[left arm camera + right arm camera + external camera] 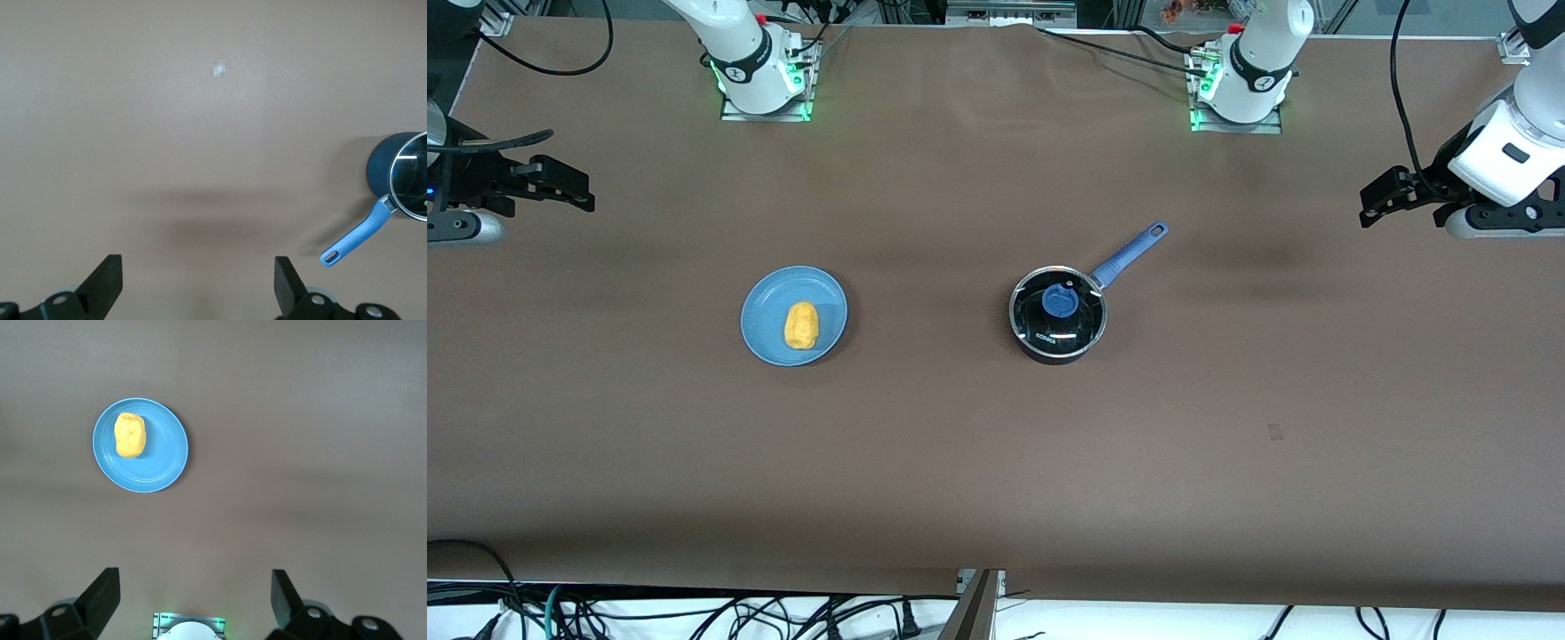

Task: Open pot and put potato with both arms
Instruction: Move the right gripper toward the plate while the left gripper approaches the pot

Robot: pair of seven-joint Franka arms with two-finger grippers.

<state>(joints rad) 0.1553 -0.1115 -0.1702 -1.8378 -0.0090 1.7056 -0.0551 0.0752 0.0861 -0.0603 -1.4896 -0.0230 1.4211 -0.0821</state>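
The black pot (1058,316) stands near the table's middle, its glass lid with a blue knob (1059,301) on it and its long blue handle (1130,254) angled toward the left arm's base. The left wrist view shows the pot (398,175) too. The yellow-orange potato (801,325) lies on a blue plate (766,311) toward the right arm's end; the right wrist view shows the potato (130,435) and the plate (163,457). My left gripper (1371,201) is open and empty, high over its end of the table. My right gripper (578,191) is open and empty, high over its own end.
The brown table (996,462) carries a small tape mark (1275,432) nearer the front camera than the pot. The arm bases (765,84) stand along the table's edge farthest from the front camera. Cables lie along the near edge.
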